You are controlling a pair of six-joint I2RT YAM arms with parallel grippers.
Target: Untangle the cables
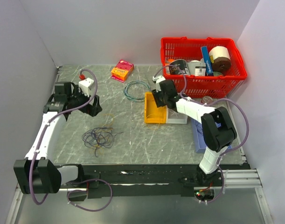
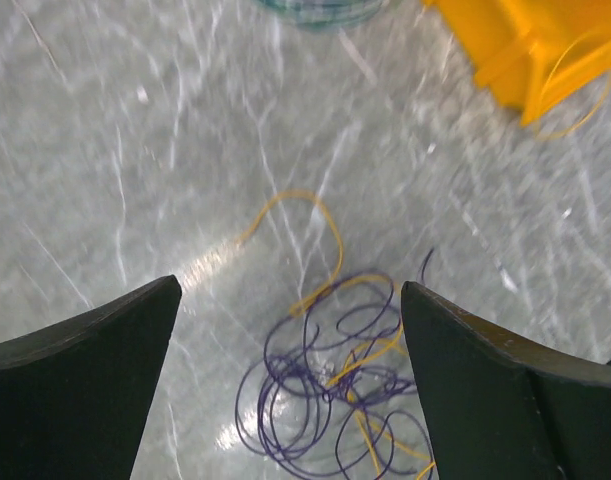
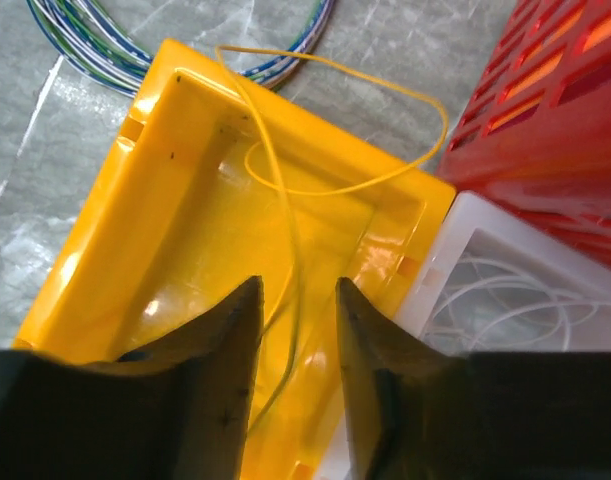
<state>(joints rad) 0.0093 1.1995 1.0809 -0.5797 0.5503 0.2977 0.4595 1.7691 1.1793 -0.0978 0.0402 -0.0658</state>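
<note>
The left pincer hangs spread wide right above the tangle of cables, which lies below and between its fingers, a shade toward its palm, a round heap with no long axis. The right pincer, well apart over the yellow bin, stands parted, a loose yellow strand running lengthwise through its gap, unpinched. The left arm is much the nearer to the tangle.
</note>
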